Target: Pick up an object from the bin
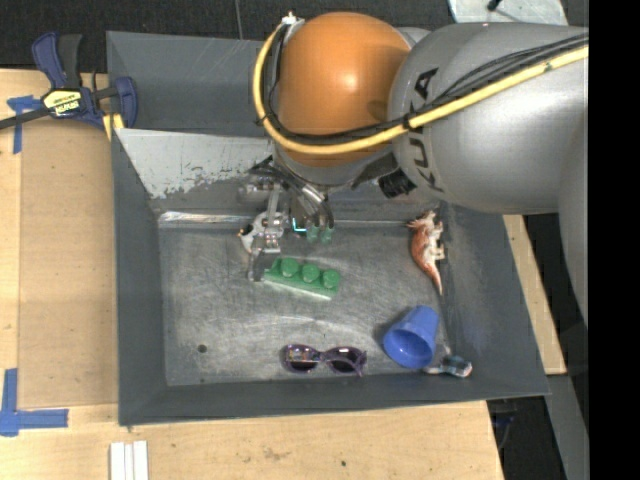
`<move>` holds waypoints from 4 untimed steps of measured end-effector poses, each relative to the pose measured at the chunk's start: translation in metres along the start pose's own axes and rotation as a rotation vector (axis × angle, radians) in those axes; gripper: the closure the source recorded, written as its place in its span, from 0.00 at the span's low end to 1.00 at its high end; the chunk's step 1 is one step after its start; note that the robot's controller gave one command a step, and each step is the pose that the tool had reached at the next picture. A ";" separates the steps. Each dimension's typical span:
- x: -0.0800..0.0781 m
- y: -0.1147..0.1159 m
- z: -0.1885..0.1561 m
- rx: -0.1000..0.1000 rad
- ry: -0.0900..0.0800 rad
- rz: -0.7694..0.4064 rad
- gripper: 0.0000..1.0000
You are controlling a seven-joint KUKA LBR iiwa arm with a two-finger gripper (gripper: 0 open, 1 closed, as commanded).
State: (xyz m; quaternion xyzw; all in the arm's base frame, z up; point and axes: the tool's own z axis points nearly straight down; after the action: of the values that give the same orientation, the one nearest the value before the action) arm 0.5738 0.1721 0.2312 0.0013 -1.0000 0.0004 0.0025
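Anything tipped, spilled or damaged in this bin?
The blue cup lies on its side in the lower right corner of the bin, and the orange toy animal rests against the right wall. Nothing looks spilled or broken.

— From where does the camera look?
— From above the grey bin [140, 298], tipped somewhat to one side, so the far wall shows its inner face.
— How near?
— Near enough that the bin's four edges just fit. The arm [500, 118] comes in from the right and covers the far right corner.
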 end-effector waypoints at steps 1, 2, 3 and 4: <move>-0.002 -0.001 -0.005 -0.002 -0.008 0.002 0.00; -0.015 -0.045 0.066 -0.002 -0.012 -0.027 0.00; -0.017 -0.070 0.087 -0.001 -0.002 0.142 0.00; -0.024 -0.094 0.099 -0.001 -0.007 0.115 0.00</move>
State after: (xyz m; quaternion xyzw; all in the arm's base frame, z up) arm 0.5978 0.0784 0.1322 -0.0560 -0.9984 0.0000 -0.0010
